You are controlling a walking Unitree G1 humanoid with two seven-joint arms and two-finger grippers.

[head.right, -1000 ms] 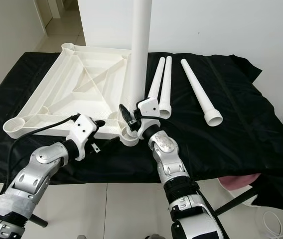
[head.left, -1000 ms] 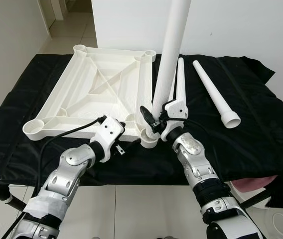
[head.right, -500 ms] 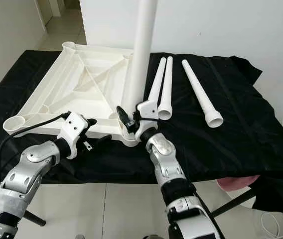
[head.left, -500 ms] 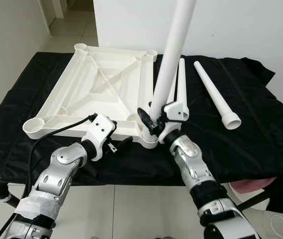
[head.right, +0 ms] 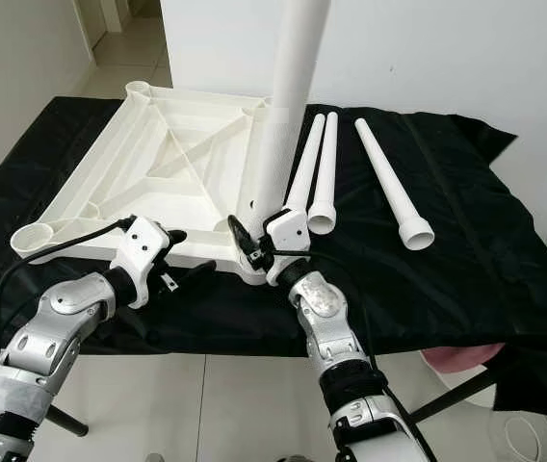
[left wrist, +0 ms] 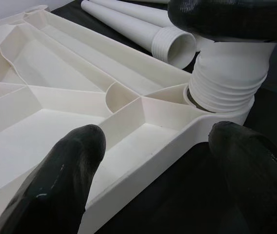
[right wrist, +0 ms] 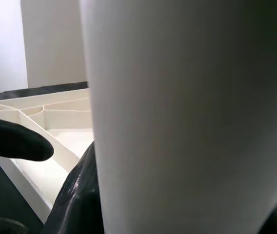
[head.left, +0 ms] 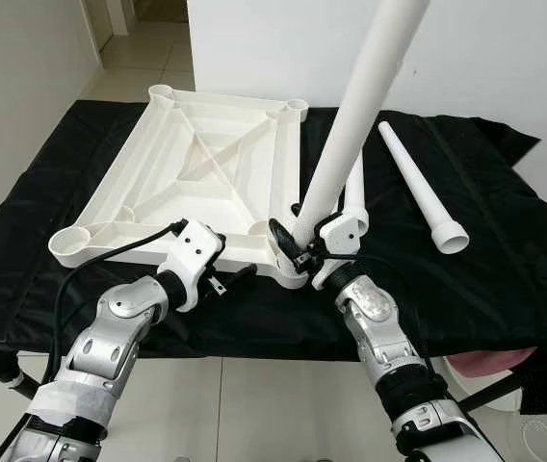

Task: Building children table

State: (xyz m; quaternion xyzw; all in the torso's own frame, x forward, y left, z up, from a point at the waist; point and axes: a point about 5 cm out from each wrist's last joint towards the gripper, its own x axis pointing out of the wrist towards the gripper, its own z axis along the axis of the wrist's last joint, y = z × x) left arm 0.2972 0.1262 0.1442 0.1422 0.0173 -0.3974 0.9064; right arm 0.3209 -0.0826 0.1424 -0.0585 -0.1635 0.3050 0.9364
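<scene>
The upturned white tabletop (head.left: 192, 183) lay on the black cloth (head.left: 505, 241), looking stiff, light and rather slick, best steadied by its near rim. The left gripper (head.left: 218, 279) hovered there with fingers (left wrist: 63, 175) apart, the corner socket (left wrist: 216, 109) off to their right. The long leg (head.left: 355, 125), rigid but top-heavy and tilted, stood with its threaded end in that socket, the right gripper (head.left: 298, 252) clamped low on it, where hold seemed surest.
</scene>
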